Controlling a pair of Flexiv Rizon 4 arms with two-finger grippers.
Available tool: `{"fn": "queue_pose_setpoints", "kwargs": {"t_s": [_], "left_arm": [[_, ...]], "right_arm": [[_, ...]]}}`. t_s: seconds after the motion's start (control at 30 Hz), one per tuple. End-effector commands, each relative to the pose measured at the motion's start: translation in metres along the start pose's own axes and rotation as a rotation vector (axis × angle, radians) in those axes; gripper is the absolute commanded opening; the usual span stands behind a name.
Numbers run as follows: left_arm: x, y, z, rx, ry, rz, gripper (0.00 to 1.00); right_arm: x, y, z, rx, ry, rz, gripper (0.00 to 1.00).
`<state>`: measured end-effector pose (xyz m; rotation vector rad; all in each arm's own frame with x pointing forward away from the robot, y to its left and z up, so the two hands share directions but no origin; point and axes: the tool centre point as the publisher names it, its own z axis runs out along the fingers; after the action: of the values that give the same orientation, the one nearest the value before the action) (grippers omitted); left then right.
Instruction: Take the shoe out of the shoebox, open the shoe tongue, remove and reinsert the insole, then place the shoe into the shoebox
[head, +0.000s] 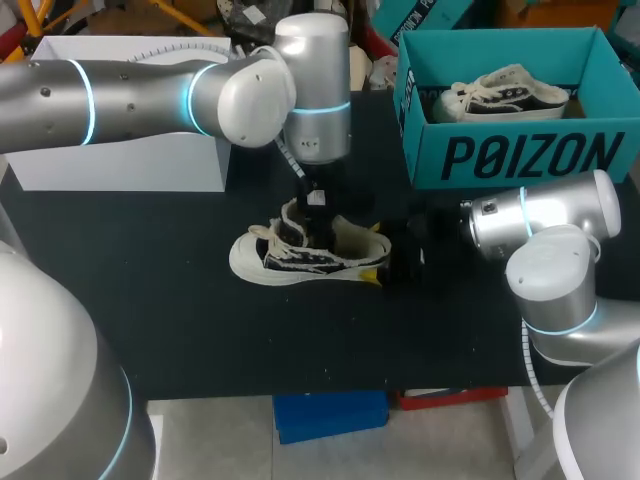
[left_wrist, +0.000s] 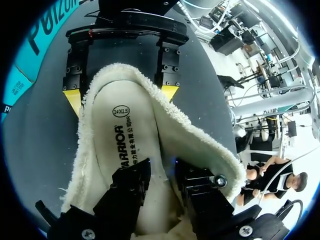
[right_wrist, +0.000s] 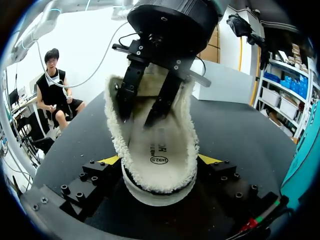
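Shoe (head: 305, 258) has its heel clenched by the right hand (right_wrist: 160, 160); left hand (left_wrist: 159, 172) hangs released over the insole (left_wrist: 112, 97).

Not much lettering around tbh. The biggest bit is on the shoebox (head: 520, 150): one word in fat dark capitals across its teal front wall, plain as day from the head view. The left wrist view catches nearly all of that same word. The rest is on the insole (left_wrist: 120, 145) inside the shoe (head: 300, 258). There's a small oval at the heel end with a size number in it, then a bold dark word running lengthwise, with a line of tiny characters beside it. In the right wrist view the oval and number are clear, but the word is mostly hidden.
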<state>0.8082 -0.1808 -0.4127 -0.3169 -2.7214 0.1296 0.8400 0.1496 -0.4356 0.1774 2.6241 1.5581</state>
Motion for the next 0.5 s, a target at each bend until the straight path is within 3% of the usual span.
{"fn": "queue_pose_setpoints", "kwargs": {"t_s": [0.03, 0.23, 0.5], "left_arm": [[0.005, -0.001, 0.008, -0.015, -0.037, 0.000, 0.35], [0.002, 0.004, 0.011, -0.082, -0.161, -0.041, 0.31], [-0.008, 0.014, 0.016, -0.143, -0.330, -0.070, 0.35]], "right_arm": [[-0.001, 0.002, 0.000, 0.001, -0.002, 0.002, 0.00], [-0.001, 0.002, 0.000, 0.001, -0.002, 0.002, 0.00], [-0.001, 0.002, 0.000, 0.001, -0.002, 0.002, 0.00]]}}
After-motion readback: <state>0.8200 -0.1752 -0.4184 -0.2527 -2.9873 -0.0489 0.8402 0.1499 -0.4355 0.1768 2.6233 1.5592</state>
